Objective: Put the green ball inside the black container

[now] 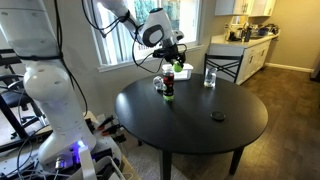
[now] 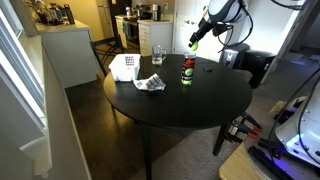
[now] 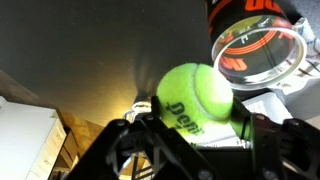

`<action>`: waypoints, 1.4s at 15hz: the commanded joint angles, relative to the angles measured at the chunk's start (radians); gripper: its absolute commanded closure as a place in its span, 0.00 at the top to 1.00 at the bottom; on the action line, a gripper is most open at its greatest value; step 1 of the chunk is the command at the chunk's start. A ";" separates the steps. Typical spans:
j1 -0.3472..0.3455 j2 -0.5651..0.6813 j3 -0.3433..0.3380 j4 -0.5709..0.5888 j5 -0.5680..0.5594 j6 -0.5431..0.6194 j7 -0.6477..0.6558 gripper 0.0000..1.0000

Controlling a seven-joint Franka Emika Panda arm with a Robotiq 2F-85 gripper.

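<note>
My gripper (image 3: 192,122) is shut on the green ball (image 3: 195,98), a lime tennis ball with dark lettering. In both exterior views the gripper (image 1: 173,60) (image 2: 196,38) holds the ball (image 1: 178,65) (image 2: 192,43) in the air above the far part of the round black table (image 1: 200,125) (image 2: 200,100). Just below it stands a dark can with red (image 1: 168,88) (image 2: 187,70), which shows from above in the wrist view (image 3: 255,45). That can is the black container.
A clear glass (image 1: 210,77) (image 2: 157,54) stands near the table's edge. A flat black disc (image 1: 218,116) lies on the table. A crumpled white checkered cloth (image 2: 150,83) and a white box (image 2: 124,66) lie near the can. A chair (image 1: 222,68) stands behind the table.
</note>
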 commanded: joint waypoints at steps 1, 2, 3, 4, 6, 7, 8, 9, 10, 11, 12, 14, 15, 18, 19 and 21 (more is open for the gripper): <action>0.017 -0.056 0.016 -0.072 0.002 0.038 -0.021 0.41; 0.021 -0.064 0.022 -0.083 -0.006 0.043 -0.018 0.41; 0.025 -0.071 0.026 -0.094 -0.012 0.056 -0.015 0.41; 0.030 -0.080 0.028 -0.106 -0.016 0.064 -0.014 0.41; 0.036 -0.090 0.034 -0.130 -0.032 0.092 -0.008 0.41; 0.036 -0.094 0.035 -0.141 -0.047 0.107 0.000 0.41; 0.035 -0.097 0.038 -0.151 -0.058 0.123 0.004 0.41; 0.029 -0.100 0.040 -0.164 -0.084 0.150 0.020 0.41; 0.022 -0.104 0.040 -0.174 -0.112 0.172 0.035 0.41; 0.018 -0.110 0.040 -0.187 -0.133 0.198 0.043 0.41; 0.013 -0.116 0.040 -0.197 -0.152 0.219 0.053 0.41; 0.011 -0.142 0.037 -0.234 -0.158 0.252 0.049 0.41; 0.009 -0.148 0.039 -0.243 -0.162 0.258 0.050 0.41; 0.010 -0.169 0.045 -0.272 -0.156 0.273 0.046 0.41; 0.013 -0.175 0.047 -0.277 -0.150 0.271 0.043 0.41; 0.025 -0.180 0.046 -0.286 -0.134 0.282 0.035 0.41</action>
